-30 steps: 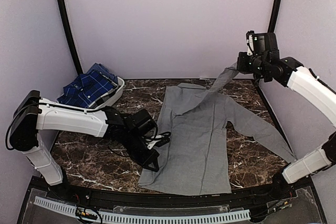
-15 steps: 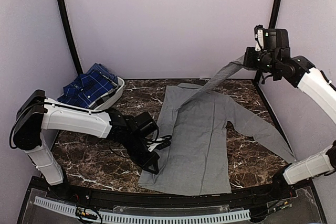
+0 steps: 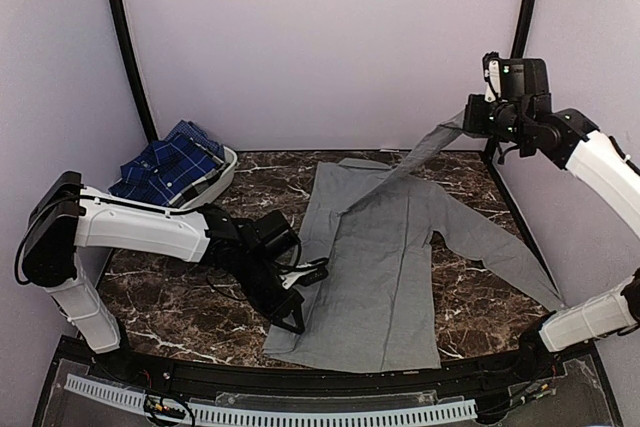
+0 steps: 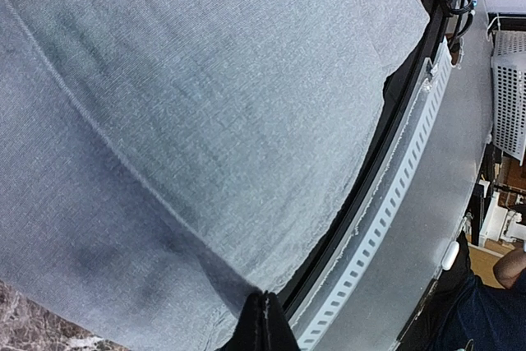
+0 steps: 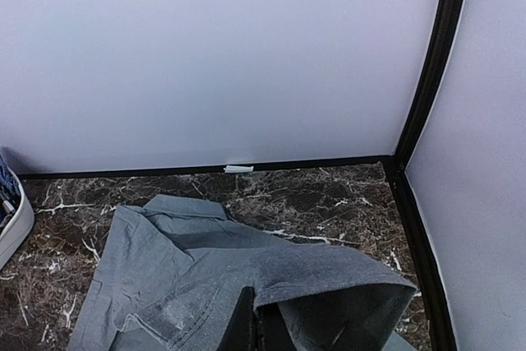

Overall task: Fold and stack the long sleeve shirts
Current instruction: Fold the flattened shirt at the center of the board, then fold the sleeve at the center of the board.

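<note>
Plain mid-grey cloth shirt (image 3: 375,267) lies flat on dark marble worktop (image 3: 170,302). Left gripper (image 3: 293,315) jaws pinch its near hem; right gripper (image 3: 468,127) jaws pinch a sleeve above the far-right corner.

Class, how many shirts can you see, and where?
2. The grey shirt lies spread on the table, one sleeve lifted by the right hand. The plaid shirt sits bunched in the basket; more could hide beneath it.
</note>
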### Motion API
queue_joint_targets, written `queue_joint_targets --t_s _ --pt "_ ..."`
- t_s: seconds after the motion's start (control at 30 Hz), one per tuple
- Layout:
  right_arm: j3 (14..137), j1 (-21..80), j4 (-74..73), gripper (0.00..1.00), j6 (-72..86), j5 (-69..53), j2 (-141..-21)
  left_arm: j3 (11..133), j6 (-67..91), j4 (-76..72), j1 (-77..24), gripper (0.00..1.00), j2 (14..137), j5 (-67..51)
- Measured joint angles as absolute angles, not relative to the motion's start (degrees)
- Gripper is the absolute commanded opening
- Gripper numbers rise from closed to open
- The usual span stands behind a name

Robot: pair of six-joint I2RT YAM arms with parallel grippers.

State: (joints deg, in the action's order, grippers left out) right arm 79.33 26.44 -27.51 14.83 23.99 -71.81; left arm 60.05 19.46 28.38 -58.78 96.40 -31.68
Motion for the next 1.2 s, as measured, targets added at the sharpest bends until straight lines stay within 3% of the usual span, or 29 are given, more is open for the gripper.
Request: queue_joint_targets --t_s 0.23,0.7,1.2 --pt "74.87 26.37 -27.24 0.0 14.41 20.75 -71.85 59.92 19.25 27.83 -58.78 0.37 96.4 -32.71" --pt "70.13 31.59 -19.05 0.0 9.37 -1.63 -74.94 61.25 22.41 24.86 -53.39 0.37 96.4 -30.92" --pt "76.71 56.99 -18.48 0.0 7.6 -13.17 -106.65 60.84 32.84 24.08 -41.06 0.34 96.33 -15.55"
